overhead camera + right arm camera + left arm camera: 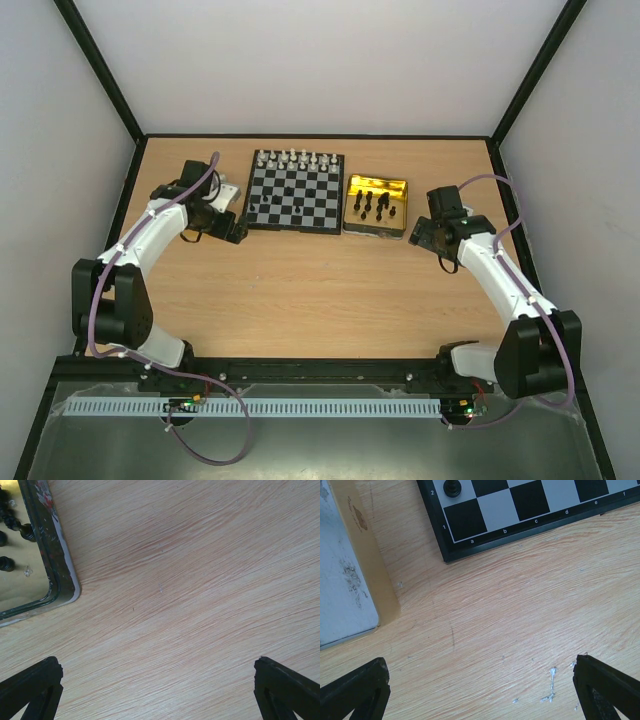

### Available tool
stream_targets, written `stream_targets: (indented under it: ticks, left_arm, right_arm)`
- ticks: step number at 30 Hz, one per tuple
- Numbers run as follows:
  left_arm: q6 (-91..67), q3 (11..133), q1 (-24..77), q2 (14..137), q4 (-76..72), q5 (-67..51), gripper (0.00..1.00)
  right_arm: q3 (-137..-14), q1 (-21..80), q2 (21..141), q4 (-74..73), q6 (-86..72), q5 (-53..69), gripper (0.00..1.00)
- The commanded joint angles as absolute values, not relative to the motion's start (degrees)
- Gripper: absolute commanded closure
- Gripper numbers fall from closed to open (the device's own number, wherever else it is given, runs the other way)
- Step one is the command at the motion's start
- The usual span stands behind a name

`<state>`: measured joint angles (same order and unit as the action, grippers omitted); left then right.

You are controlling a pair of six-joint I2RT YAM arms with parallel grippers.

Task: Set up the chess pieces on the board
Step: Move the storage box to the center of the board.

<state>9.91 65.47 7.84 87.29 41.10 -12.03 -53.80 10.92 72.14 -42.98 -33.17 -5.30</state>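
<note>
Nearest to us, the two arms rise from the near edge of the light wooden worktop (320, 290). The left fingers (232, 228) are spread wide and pinch nothing. In the left wrist view their black fingertips (357, 690) sit at the two lower corners, with only bare wood between them. The right fingers (422, 237) are spread wide in the same way and are also empty.

Just beyond the left fingers lies the small square checkerboard of black and pale grey squares (312, 212), flat on the worktop. Its near left corner (451, 550) is near these fingers but apart from them. To the left of that corner lies a pale grey tray with a cream rim (340, 580), which does not touch the board.

Beyond the right fingers and a little to their left lies the shiny gold rectangular tray (376, 184), just beside the right edge of the checkerboard. Its near corner (67, 587) is close to the fingers but apart from them. Inside it are several tiny black chess pieces (378, 205); we cannot count them.

On the checkerboard one black piece (452, 487) stands on square a2, and another dark piece (290, 188) stands near the middle. Farthest away, the tiny white chess pieces (295, 158) stand in line along the far edge.
</note>
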Motion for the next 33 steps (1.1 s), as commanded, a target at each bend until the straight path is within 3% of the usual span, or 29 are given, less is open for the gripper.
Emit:
stream_targets:
  ticks: [1,19,23,27,33]
  left_arm:
    - [10.1,65.4,7.8,86.1,42.5,-12.7,0.00]
    - [10.0,68.7,7.7,85.5,44.5,-11.8,0.06]
    - [9.7,69.0,7.7,86.0,44.5,-11.8,0.01]
    - [9.6,69.0,7.7,86.4,44.3,-11.0,0.00]
    - [9.5,69.1,7.7,86.7,44.2,-10.8,0.00]
  right_arm:
    - [-53.6,11.2,70.3,-43.1,-32.4,-6.1,0.00]
    - [-63.0,14.5,75.1,-44.4,-32.9,-1.6,0.05]
    - [-68.5,15.9,79.9,-45.7,-32.9,-2.8,0.11]
    - [-74.0,15.9,87.0,-46.2,-33.9,-1.6,0.26]
    - [-81.1,15.8,97.4,-46.5,-35.4,2.0,0.32]
